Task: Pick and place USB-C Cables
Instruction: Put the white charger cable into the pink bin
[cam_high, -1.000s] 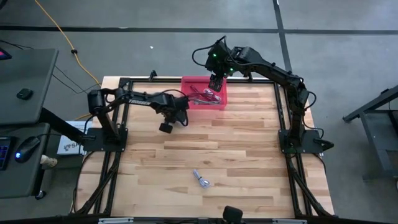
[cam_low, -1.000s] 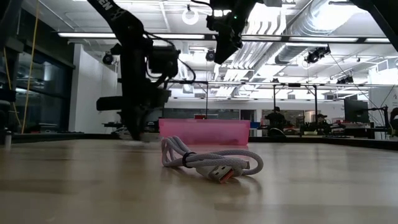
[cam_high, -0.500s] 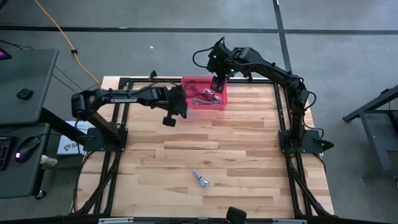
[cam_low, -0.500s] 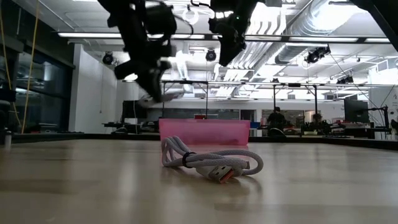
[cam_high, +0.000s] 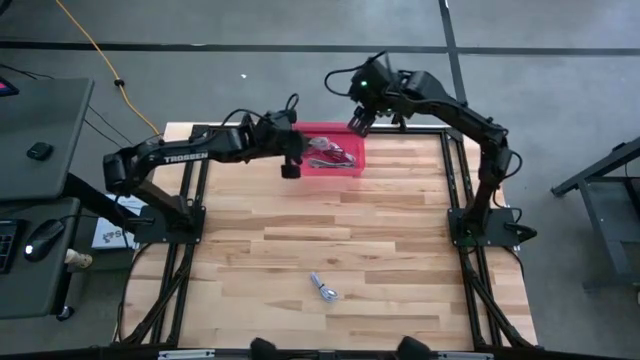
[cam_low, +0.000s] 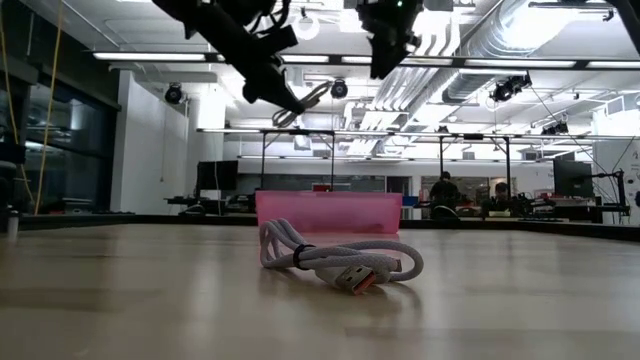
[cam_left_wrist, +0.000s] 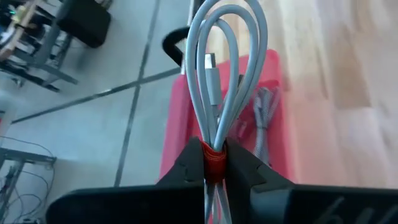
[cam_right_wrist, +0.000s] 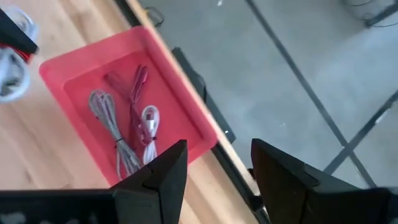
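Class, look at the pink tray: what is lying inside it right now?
Inside the pink tray lie three coiled cables: a grey one, a dark red one and a white one. Anything beneath them is hidden.

Bare tabletop (cam_high: 380, 240) surrounds the lone loose cable (cam_high: 323, 288).
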